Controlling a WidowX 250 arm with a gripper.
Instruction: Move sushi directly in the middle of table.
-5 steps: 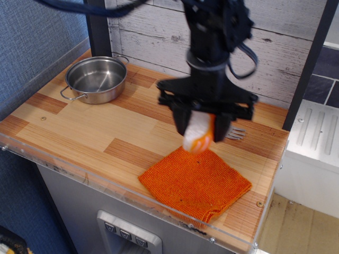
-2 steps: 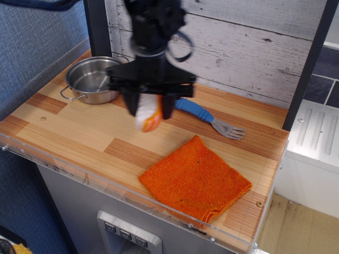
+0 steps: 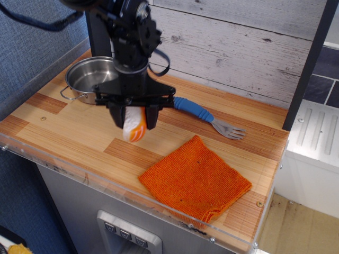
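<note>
- Whitewashed planks back the wood-plank table [image 3: 63, 124] with its clear acrylic rim.
- My black claw [image 3: 133, 117] grips the small white-and-orange toy sushi [image 3: 134, 125], long axis nearly vertical.
- It hangs left of the tabletop's middle, nearer the front edge than the back.

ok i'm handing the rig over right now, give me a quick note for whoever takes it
Gripper: shut on the sushi, which hangs tilted between the fingers, orange side facing right, above the table.
Position: over the left-centre planks, just in front of the pot. The fork lies to the right, the orange cloth at front right.
Done: sushi picked up and in the air.
Left: line it up over the middle of the table, which looks a little to the right of here, lower it, open the gripper, pull away.
</note>
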